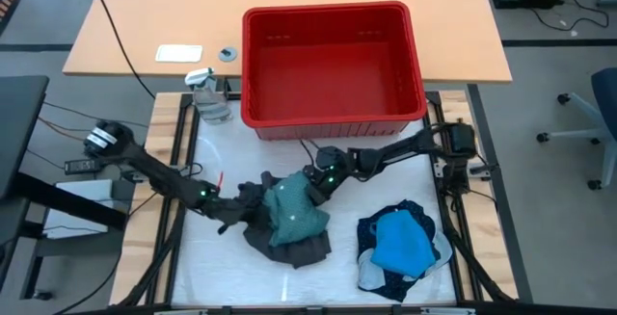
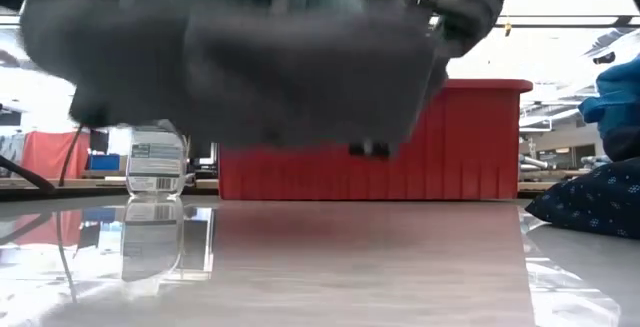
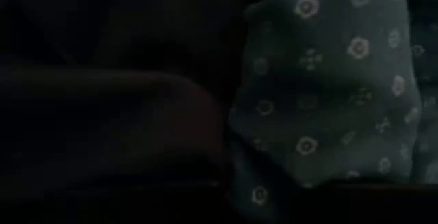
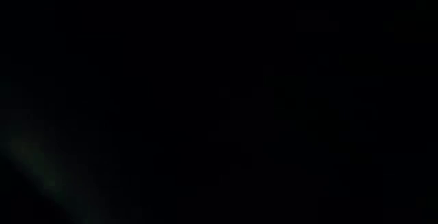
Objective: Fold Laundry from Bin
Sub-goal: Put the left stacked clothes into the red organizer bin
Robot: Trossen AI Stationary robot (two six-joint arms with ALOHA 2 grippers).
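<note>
While both my arms stretch low toward table middle, left claw [image 1: 231, 211] and right claw [image 1: 313, 182] pinch grey garment [image 1: 289, 248] edges; teal shirt [image 1: 294, 211] between them. Low view alone shows cloth lifted clear; red bin [image 1: 333, 65] beyond.

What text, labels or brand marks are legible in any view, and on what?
None can be read.
Clear plastic bottle: a white label with dark print, too blurred to read.
White card on the wooden table: no print can be made out from above.
Red bin: no marking shows.
Teal-green dotted T-shirt: a printed flower-dot pattern only, no lettering.
</note>
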